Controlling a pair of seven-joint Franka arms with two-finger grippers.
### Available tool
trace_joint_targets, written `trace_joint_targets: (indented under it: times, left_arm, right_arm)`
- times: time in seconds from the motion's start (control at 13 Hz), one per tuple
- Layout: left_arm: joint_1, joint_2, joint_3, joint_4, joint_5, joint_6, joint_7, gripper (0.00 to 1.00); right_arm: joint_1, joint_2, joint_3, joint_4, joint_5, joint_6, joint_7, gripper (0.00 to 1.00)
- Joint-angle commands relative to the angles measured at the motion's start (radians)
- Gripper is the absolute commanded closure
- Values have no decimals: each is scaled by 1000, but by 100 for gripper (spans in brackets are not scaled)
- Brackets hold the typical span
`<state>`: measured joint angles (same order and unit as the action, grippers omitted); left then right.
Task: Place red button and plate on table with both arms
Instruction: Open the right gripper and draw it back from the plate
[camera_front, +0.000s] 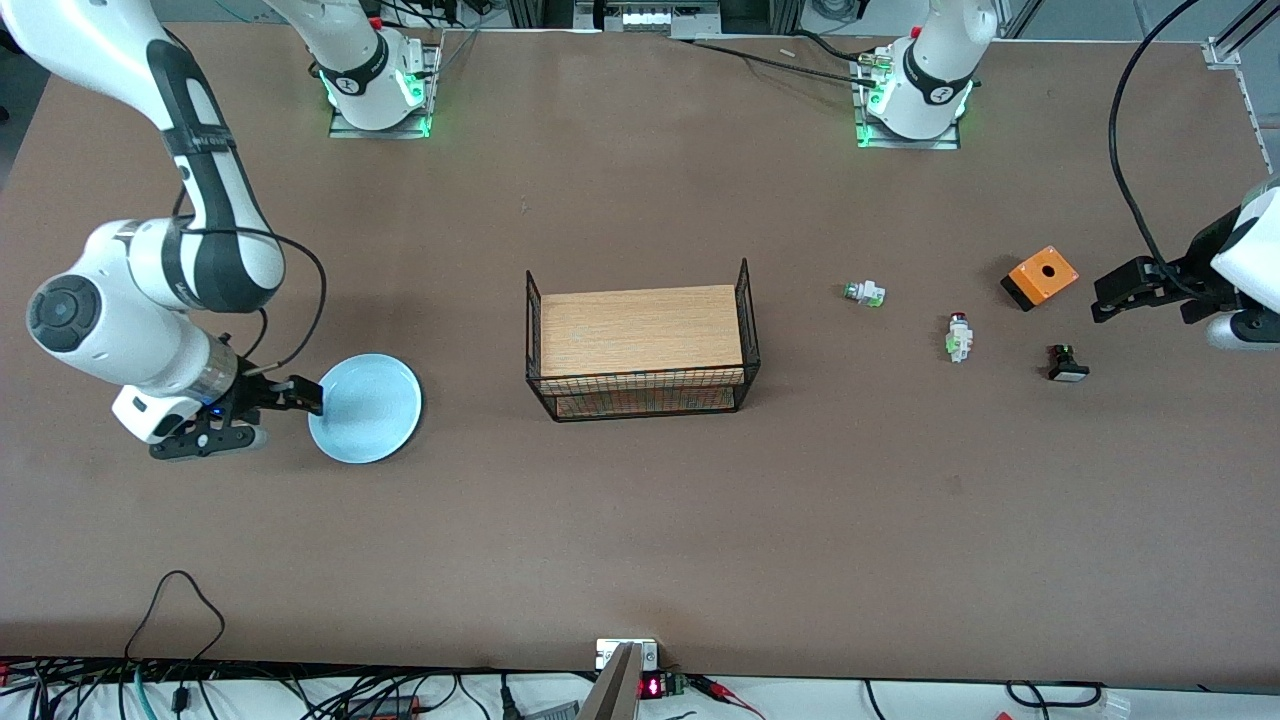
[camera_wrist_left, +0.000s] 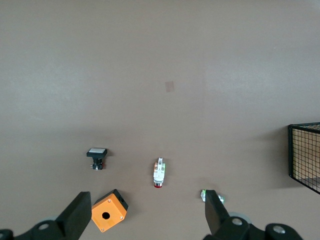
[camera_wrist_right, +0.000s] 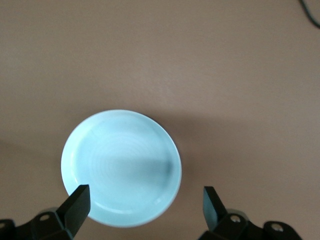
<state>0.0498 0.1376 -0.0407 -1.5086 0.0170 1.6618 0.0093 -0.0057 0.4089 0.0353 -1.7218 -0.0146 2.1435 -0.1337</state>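
Note:
The pale blue plate (camera_front: 365, 408) lies flat on the brown table (camera_front: 640, 540) toward the right arm's end. My right gripper (camera_front: 245, 418) hovers open and empty at its rim. In the right wrist view the plate (camera_wrist_right: 121, 167) sits partly between the spread fingers of the right gripper (camera_wrist_right: 146, 192). The red button (camera_front: 959, 336) lies on its side on the table toward the left arm's end. My left gripper (camera_front: 1125, 290) is open and empty, over the table near the orange box. In the left wrist view the red button (camera_wrist_left: 158, 173) lies apart from the left gripper (camera_wrist_left: 146, 200).
A black wire basket (camera_front: 640, 345) with a wooden board stands mid-table. An orange box (camera_front: 1040, 277), a white part with green cap (camera_front: 864, 293) and a black part with white cap (camera_front: 1067, 364) lie around the red button. Cables run along the table's near edge.

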Motion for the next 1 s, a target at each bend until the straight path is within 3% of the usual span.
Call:
trace_joint_targets:
  times: [0.0,0.38,0.54,0.69,0.77,0.92]
  left_arm:
    - [2,-26,-2,-22,-12,1,0,0]
    - [2,-26,-4,-16,-11,3,0,0]
    - [2,-26,-5,-16,-11,4,0,0]
    - [2,-26,-5,-16,-12,4,0,0]
    - [2,-26,-5,-16,-12,3,0,0]
    - [2,-26,-5,-16,-12,3,0,0]
  right_arm:
    - [-2,-19,-30,172,-24,-267,-24,0]
    - [4,-53,-63,352,-24,-534,-41,0]
    - [4,-96,-66,361,-28,-586,-43,0]
    - [41,-143,-110,361,-28,-631,-43,0]
    - [64,-168,-144,349,-24,-637,-41,0]
    - [91,-215,-153,291,-30,-633,-32,0]
